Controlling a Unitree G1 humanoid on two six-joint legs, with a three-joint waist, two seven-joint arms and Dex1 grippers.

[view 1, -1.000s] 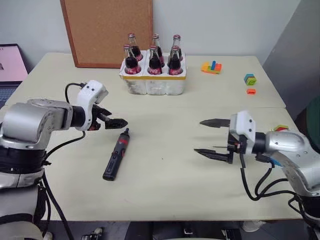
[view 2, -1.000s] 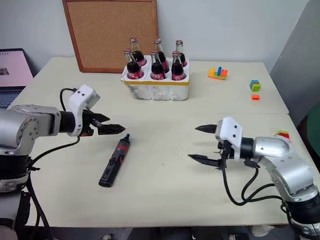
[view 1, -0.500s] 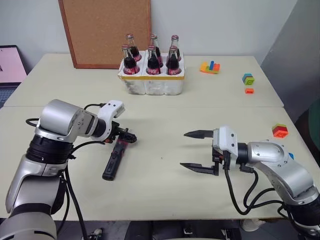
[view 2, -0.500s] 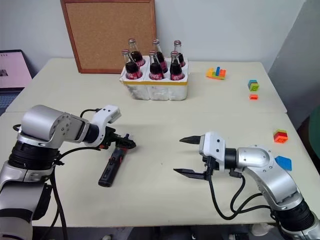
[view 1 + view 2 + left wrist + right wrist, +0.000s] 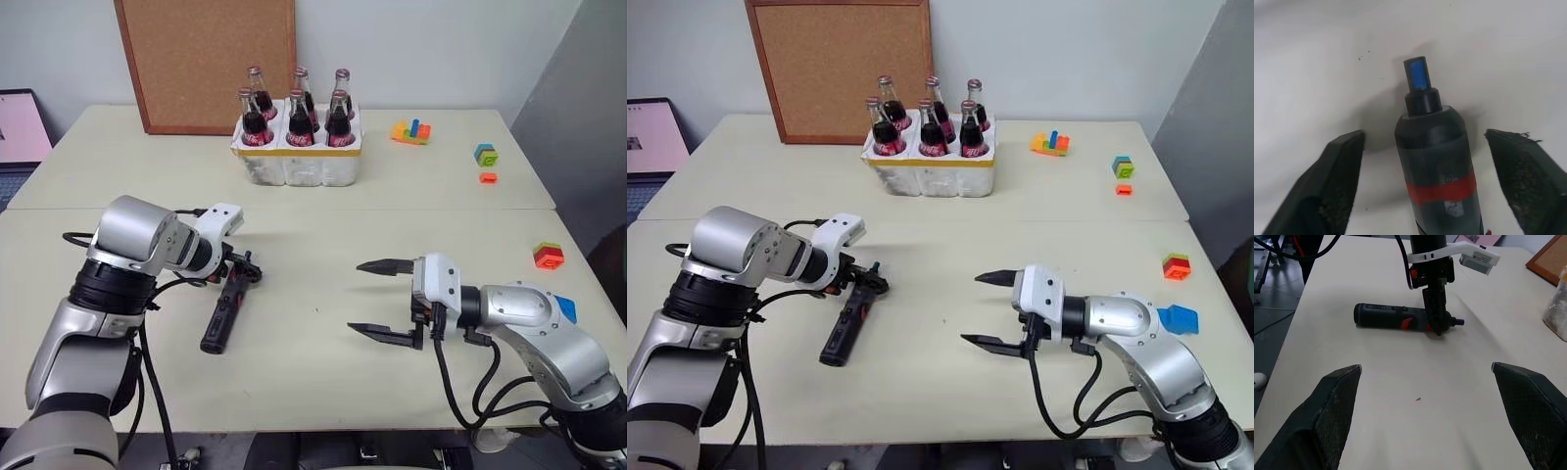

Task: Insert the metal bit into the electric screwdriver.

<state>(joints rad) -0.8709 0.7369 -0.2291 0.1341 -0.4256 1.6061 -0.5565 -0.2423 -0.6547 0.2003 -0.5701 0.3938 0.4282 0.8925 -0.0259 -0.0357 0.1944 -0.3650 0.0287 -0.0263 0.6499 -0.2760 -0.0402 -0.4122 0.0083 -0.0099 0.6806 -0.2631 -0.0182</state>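
Left gripper, jaws apart, straddles the electric screwdriver just behind its nose: rigid, smooth, likely slippery; grip at red band. Right gripper open, empty.

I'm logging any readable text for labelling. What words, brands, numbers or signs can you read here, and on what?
Nothing can be read for certain.
Red labels on the six dark glass bottles in the white carrier: too small to read.
Pale marking below the red band on the slim black electric screwdriver: blurred.
Laptop screen at the table's far left: too small to read.
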